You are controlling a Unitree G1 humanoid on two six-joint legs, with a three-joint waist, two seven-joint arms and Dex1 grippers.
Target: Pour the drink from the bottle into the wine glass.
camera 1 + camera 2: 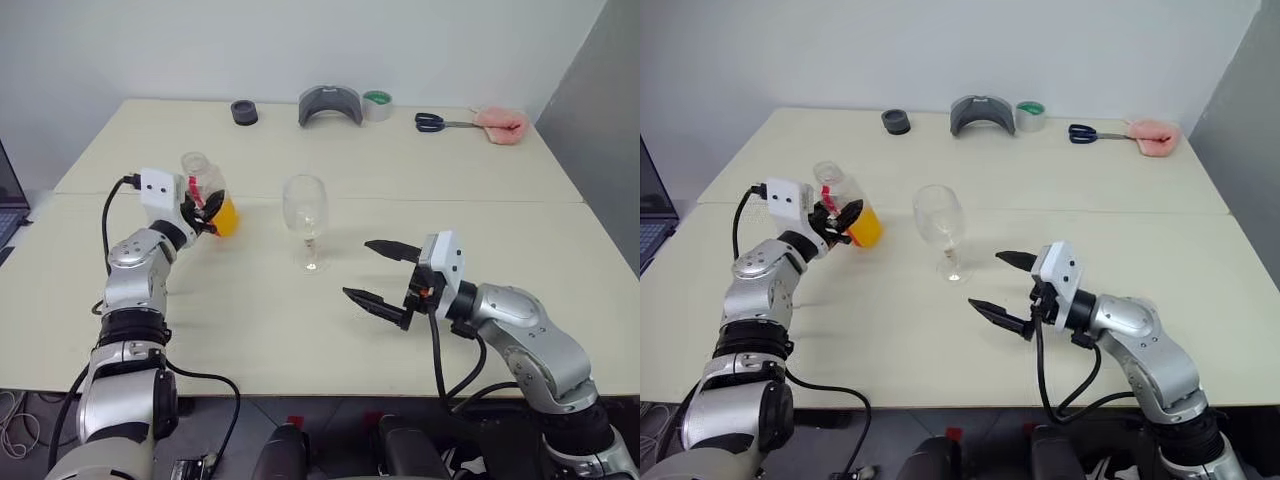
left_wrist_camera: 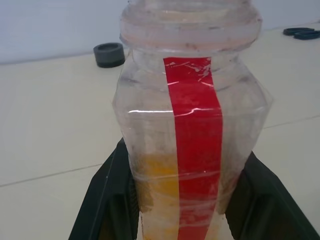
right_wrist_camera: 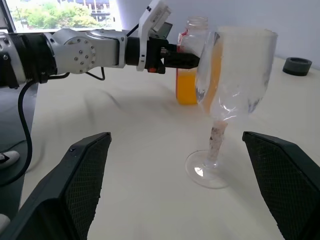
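Note:
The bottle is clear plastic with a red strip and an open mouth, and leans slightly. The orange drink fills its lower part. My left gripper is shut on the bottle at the table's left. In the left wrist view its black fingers clamp both sides of the bottle. The empty wine glass stands upright mid-table, right of the bottle. My right gripper is open, near and right of the glass and apart from it. The right wrist view has the wine glass between its spread fingers.
Along the table's far edge lie a black ring, a grey curved piece, a tape roll, scissors and a pink object. A laptop sits off the left edge.

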